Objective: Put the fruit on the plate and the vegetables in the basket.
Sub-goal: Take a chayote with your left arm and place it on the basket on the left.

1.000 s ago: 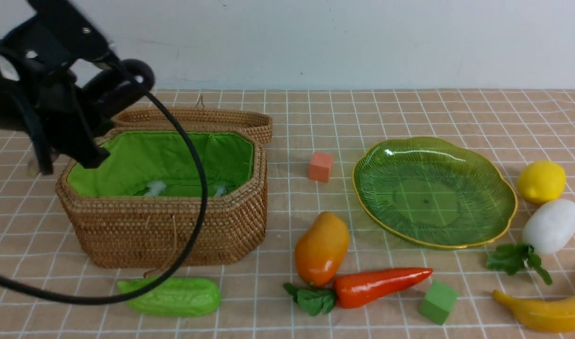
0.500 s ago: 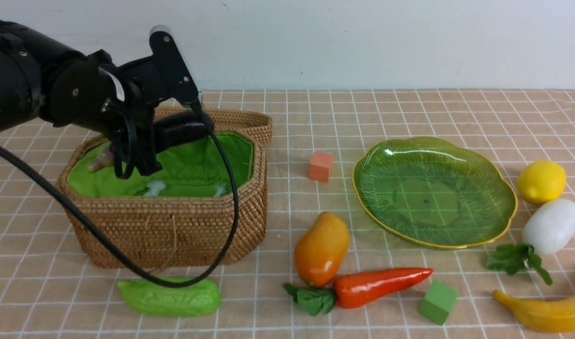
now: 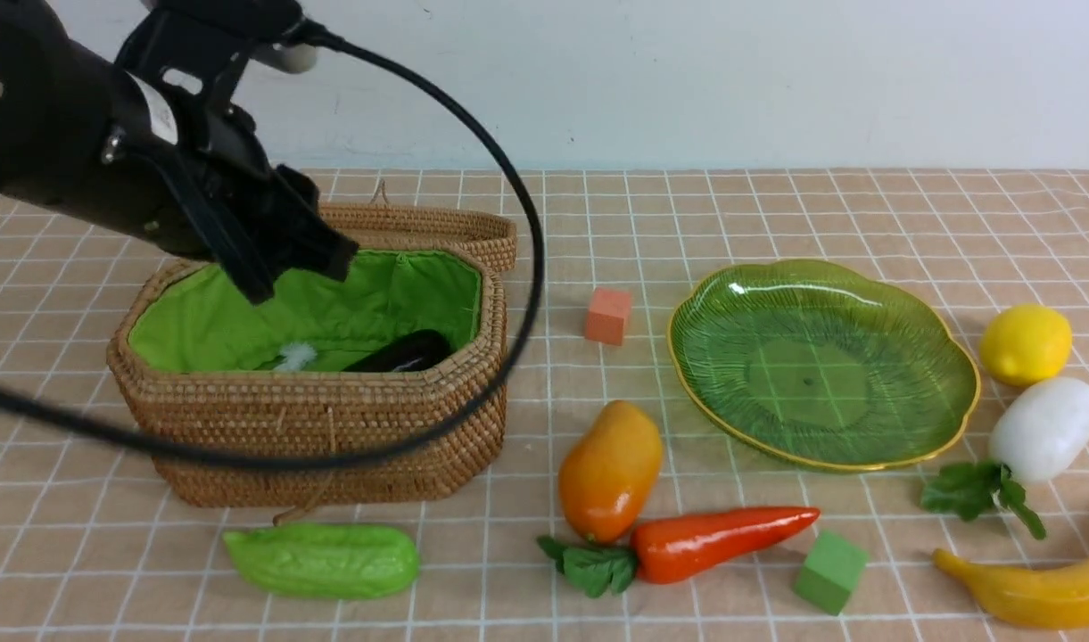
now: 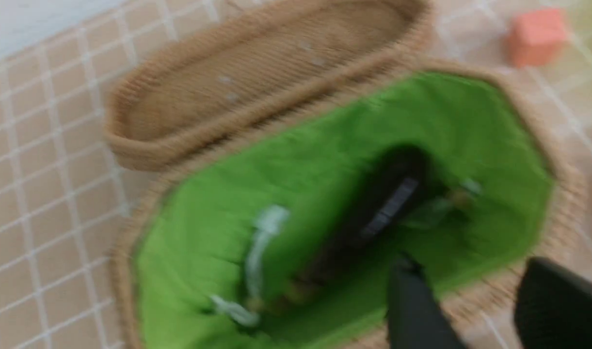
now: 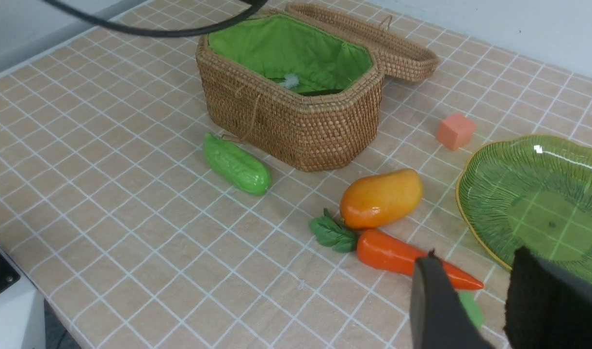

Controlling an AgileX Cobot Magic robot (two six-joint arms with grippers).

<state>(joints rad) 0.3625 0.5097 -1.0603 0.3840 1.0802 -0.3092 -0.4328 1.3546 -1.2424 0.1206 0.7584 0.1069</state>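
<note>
Eggplant [image 3: 400,353] lies inside the basket [image 3: 330,437]; left pincer [image 3: 299,272] hovers above it, spread, holding nothing; right pincer [image 5: 475,257] likewise spread; mango [image 3: 608,471], carrot [image 3: 722,539], gourd [image 3: 323,560] lie on the table [image 3: 598,223]

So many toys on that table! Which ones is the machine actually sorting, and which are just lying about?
Part of the job: basket, plate, eggplant, gourd, carrot, radish, mango, lemon, banana.
Just lying about: orange-pink cube, green cube.
</note>
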